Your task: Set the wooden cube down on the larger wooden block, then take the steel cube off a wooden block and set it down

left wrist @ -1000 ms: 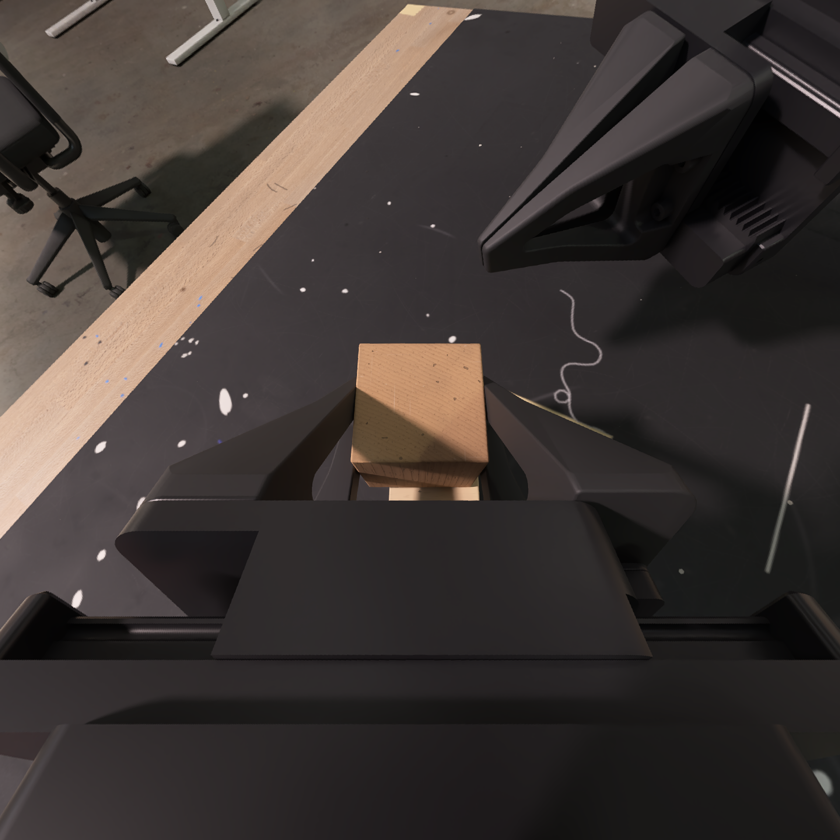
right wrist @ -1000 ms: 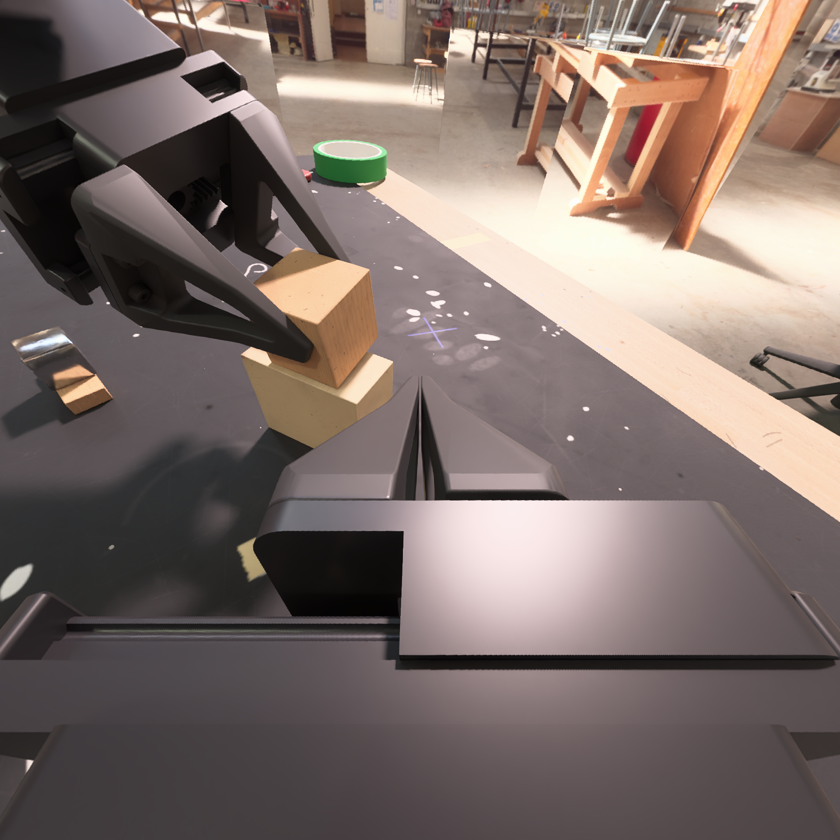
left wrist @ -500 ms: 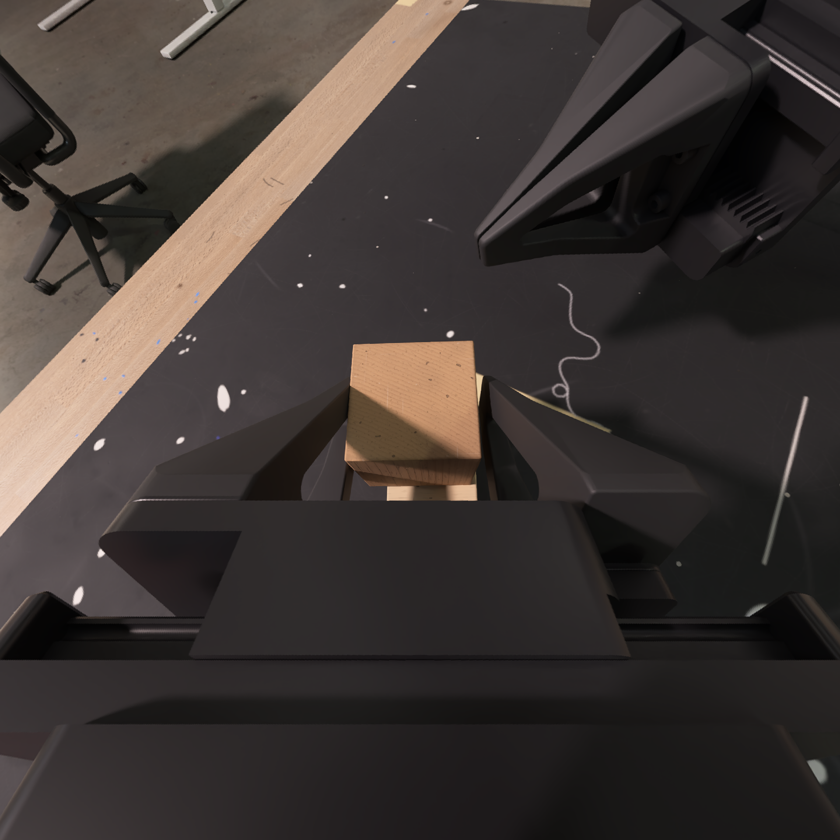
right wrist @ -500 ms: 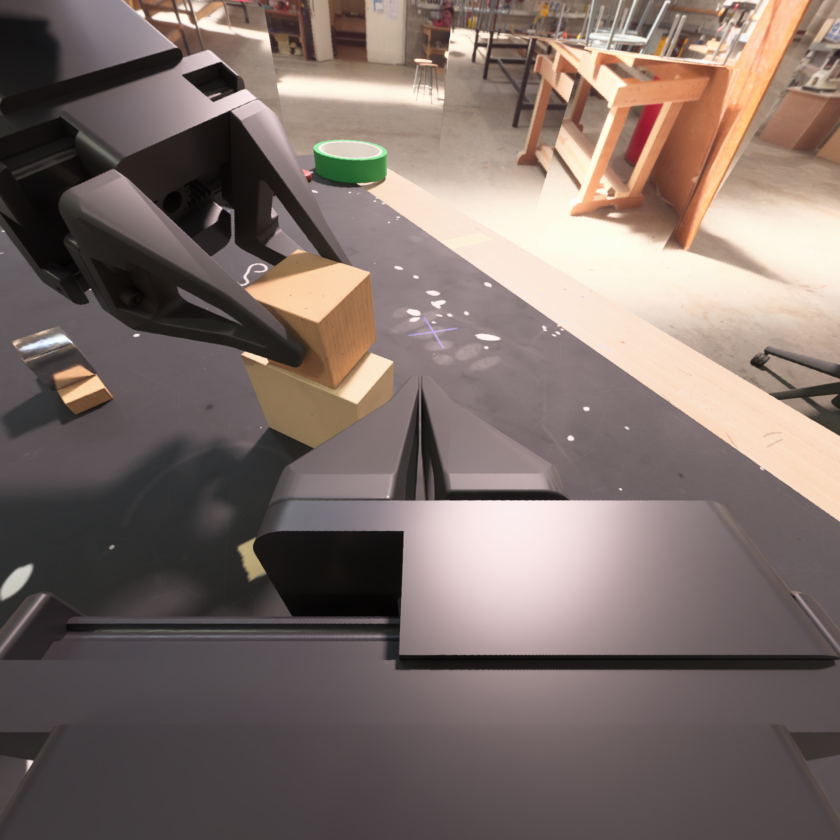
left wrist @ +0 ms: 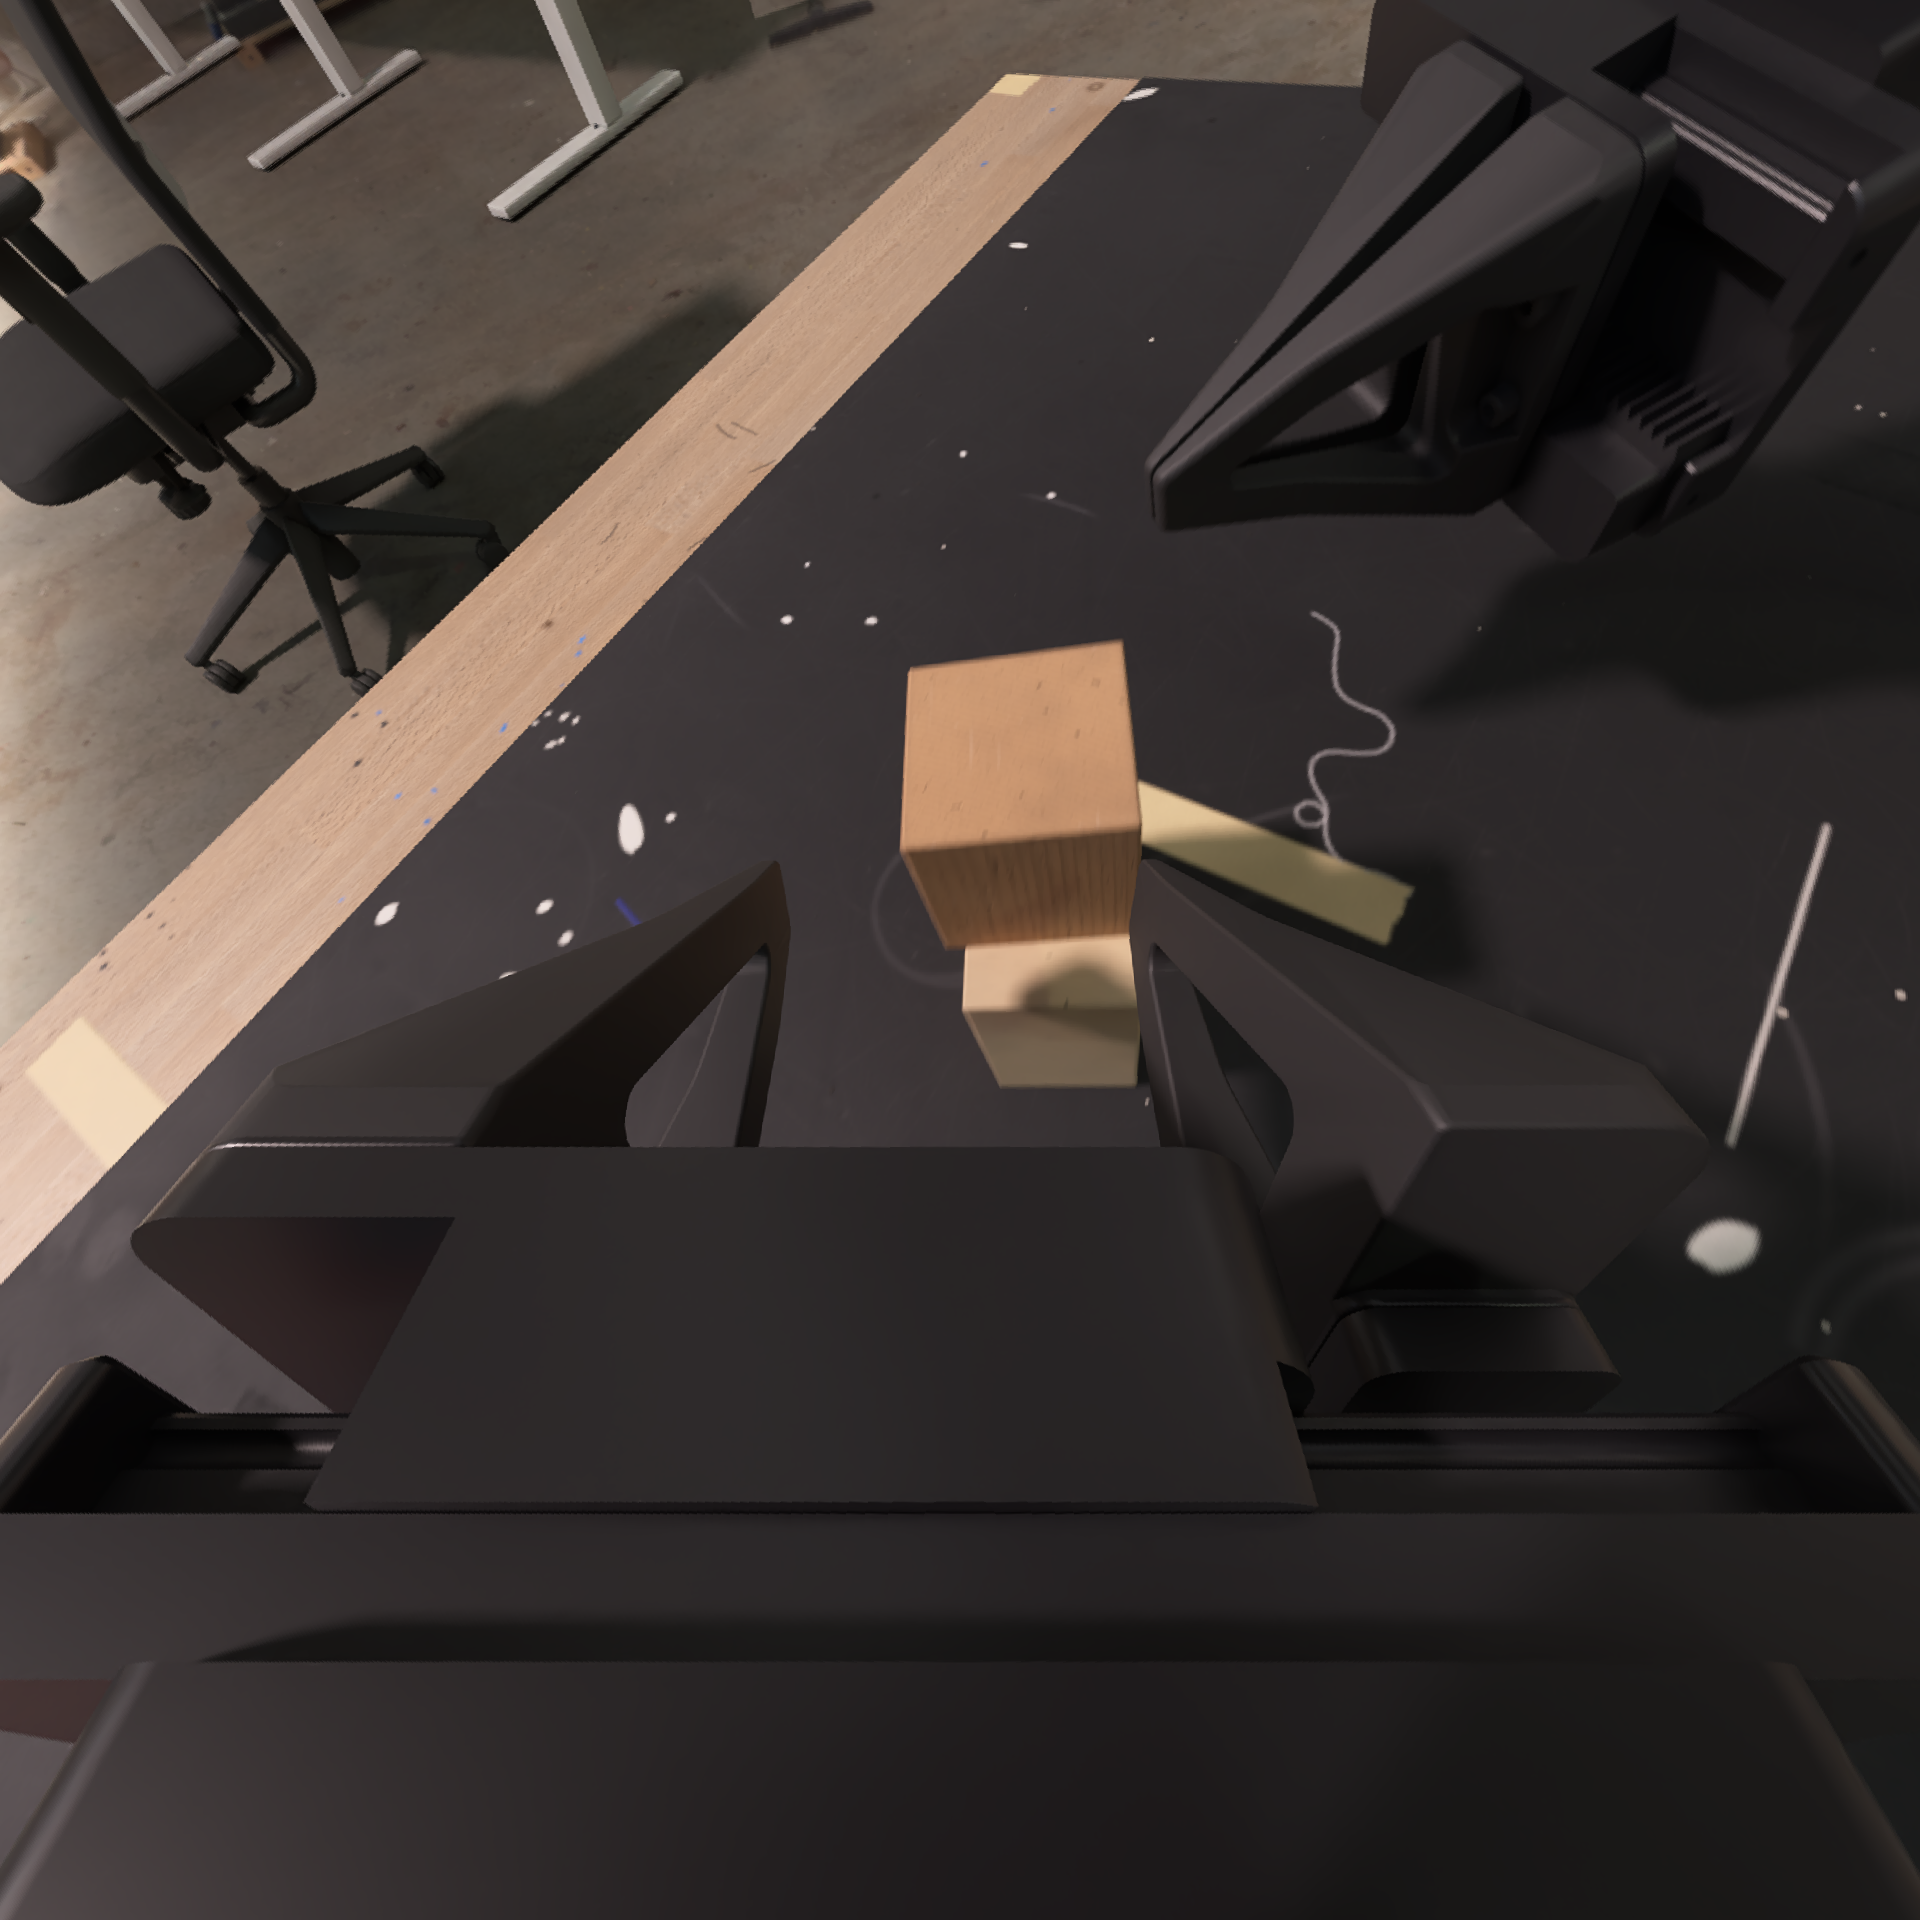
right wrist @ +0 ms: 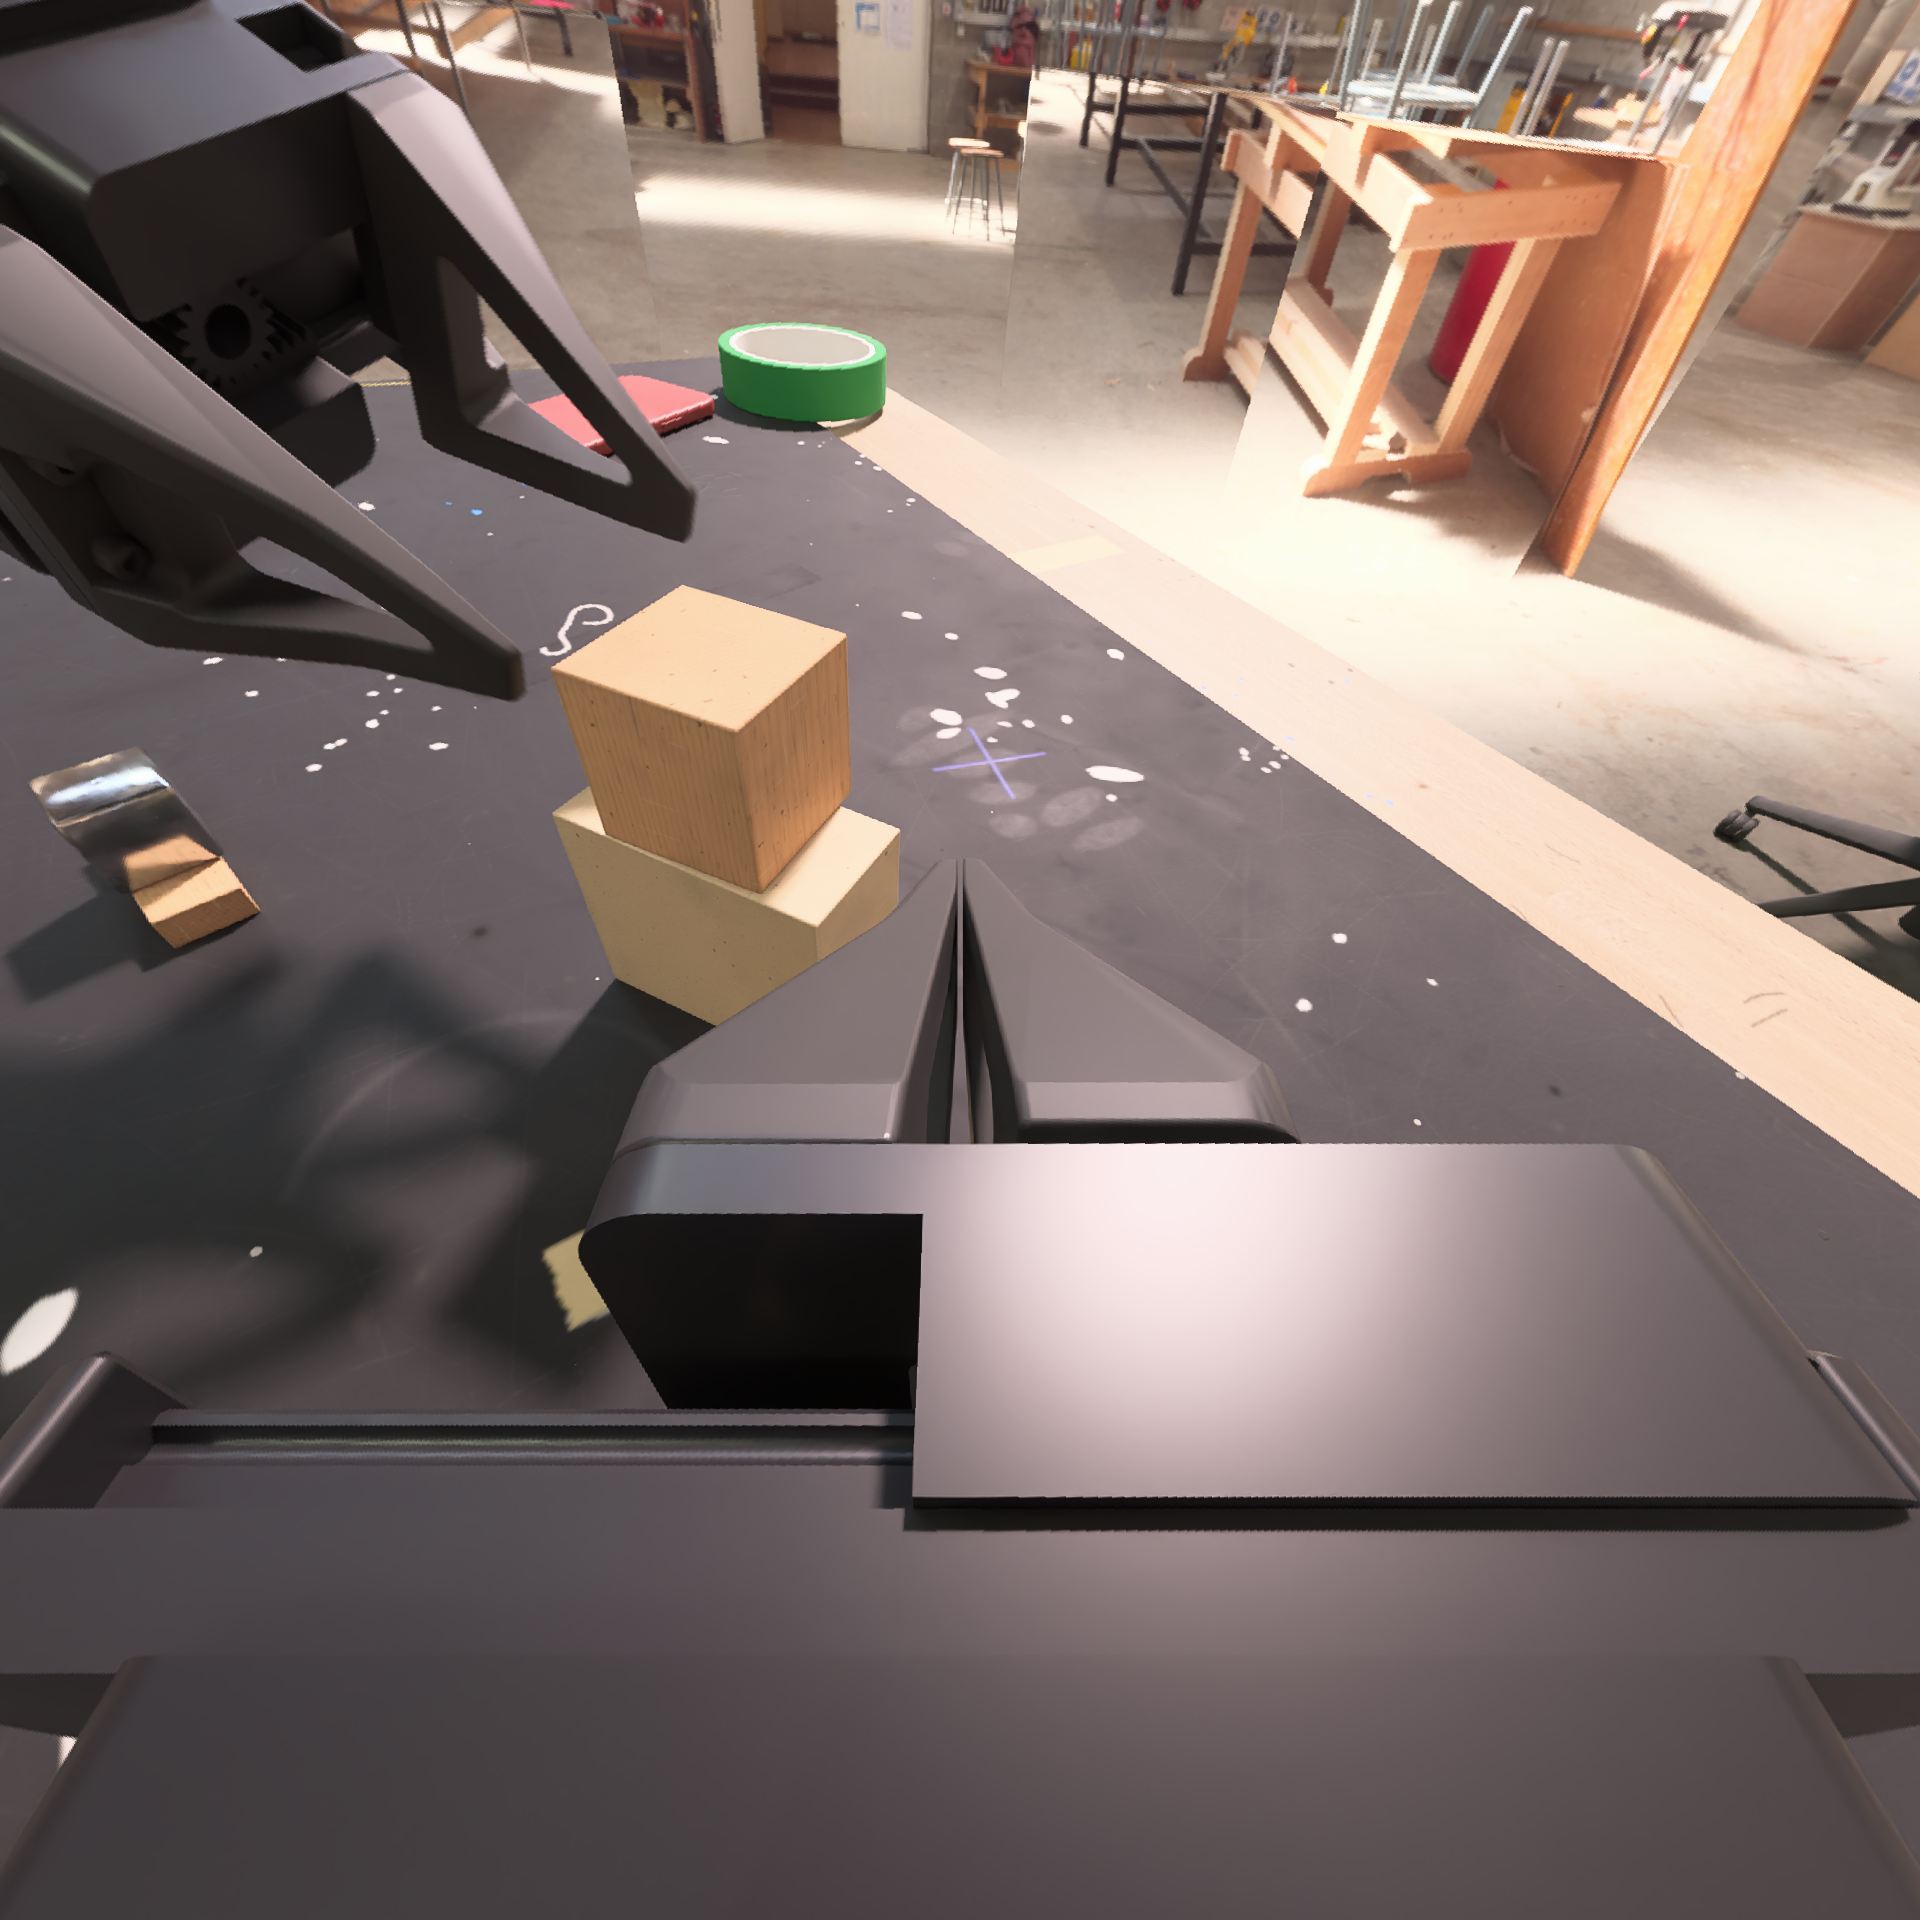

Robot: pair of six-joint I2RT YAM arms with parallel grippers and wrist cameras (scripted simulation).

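The wooden cube (left wrist: pixel 1018 790) rests on the larger pale wooden block (left wrist: pixel 1049 1013), turned a little relative to it. My left gripper (left wrist: pixel 961 888) is open and empty, with its fingers wide on either side of the cube and clear of it. In the right wrist view it (right wrist: pixel 592 603) hangs just above and left of the cube (right wrist: pixel 707 727) and block (right wrist: pixel 727 935). The steel cube (right wrist: pixel 104 800) sits on a small wooden block (right wrist: pixel 192 894) at the left. My right gripper (right wrist: pixel 961 873) is shut and empty, close to the right of the pale block; it also shows in the left wrist view (left wrist: pixel 1169 499).
A green tape roll (right wrist: pixel 802 369) and a flat red piece (right wrist: pixel 634 410) lie at the far end of the black mat. A pale tape strip (left wrist: pixel 1278 873) lies beside the block. The wooden table edge (left wrist: pixel 582 582) runs along the left, with an office chair (left wrist: pixel 135 343) beyond.
My left gripper has opened, let go of the wooden cube and drawn up and back. The cube stays on the pale block. The right gripper has not moved.
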